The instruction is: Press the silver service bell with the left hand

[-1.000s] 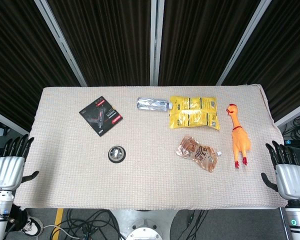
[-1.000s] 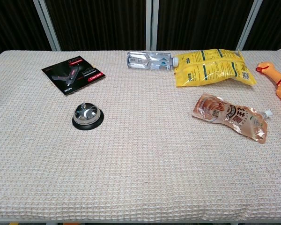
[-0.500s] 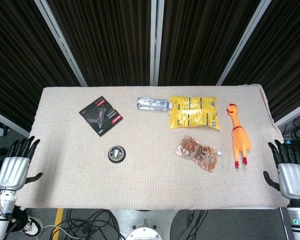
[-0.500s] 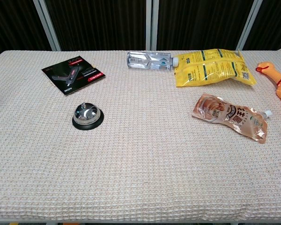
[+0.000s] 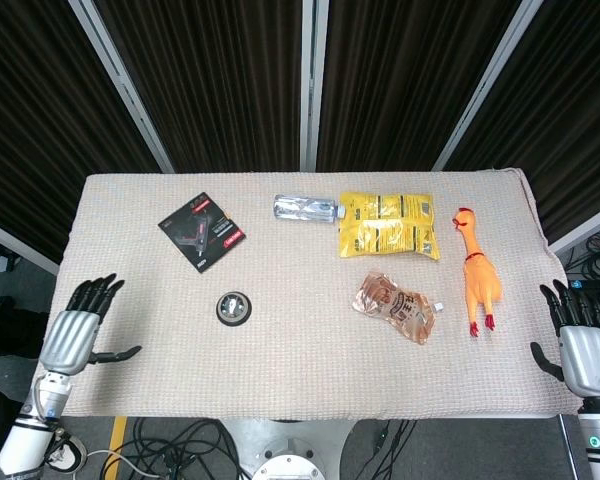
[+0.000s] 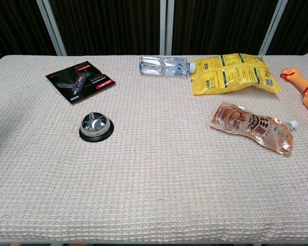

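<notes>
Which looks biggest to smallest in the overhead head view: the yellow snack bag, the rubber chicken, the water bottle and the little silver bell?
1. yellow snack bag, clearly the largest.
2. rubber chicken, long but narrow.
3. water bottle, lying on its side.
4. silver service bell, the smallest.
All lie on one table, so camera distance barely skews this.

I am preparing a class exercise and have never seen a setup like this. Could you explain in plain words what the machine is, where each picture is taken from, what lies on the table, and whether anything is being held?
This is a two-armed robot with human-like metal hands, steered remotely by a person. The head view looks down from above; the chest view looks across the table from lower down.

On the beige woven tablecloth lie a silver service bell on a black base, a black printed card, a clear plastic bottle on its side, a yellow snack bag, a brown spouted pouch and an orange rubber chicken.

Nothing is held. The left hand and right hand are both open, near the table's side edges, visible only from above.
</notes>
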Robot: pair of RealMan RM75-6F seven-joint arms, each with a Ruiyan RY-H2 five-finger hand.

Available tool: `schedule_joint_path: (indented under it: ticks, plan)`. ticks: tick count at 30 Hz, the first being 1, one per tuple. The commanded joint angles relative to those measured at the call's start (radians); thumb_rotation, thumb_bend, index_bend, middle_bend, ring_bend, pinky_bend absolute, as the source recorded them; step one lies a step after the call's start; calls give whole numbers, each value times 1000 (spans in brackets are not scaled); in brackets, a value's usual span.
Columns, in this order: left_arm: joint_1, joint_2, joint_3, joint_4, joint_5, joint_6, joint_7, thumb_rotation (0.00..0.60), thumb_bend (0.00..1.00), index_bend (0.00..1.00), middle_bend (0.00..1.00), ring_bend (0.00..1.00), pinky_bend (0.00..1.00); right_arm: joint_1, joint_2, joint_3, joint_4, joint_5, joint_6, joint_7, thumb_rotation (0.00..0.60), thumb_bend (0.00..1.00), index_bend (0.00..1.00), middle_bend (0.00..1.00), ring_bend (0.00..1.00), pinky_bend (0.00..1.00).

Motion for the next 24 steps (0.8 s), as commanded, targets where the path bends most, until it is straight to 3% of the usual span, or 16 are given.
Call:
schedule_joint_path:
  ticks: [1, 8, 24]
  plan:
    - [-26, -47, 3, 41, 34, -8, -31, 260, 0, 42, 0, 0, 0, 0, -1, -1, 5, 3, -4, 5, 600, 242, 0, 0, 0, 0]
    - [-71, -134, -3, 91, 40, -44, 9, 211, 0, 33, 0, 0, 0, -1, 1, -2, 17, 7, -10, 18, 600, 242, 0, 0, 0, 0]
    - [-156, -373, 28, 297, 74, -120, -25, 197, 0, 17, 0, 0, 0, -5, 18, 0, 38, 15, -16, 76, 600, 237, 0, 0, 0, 0]
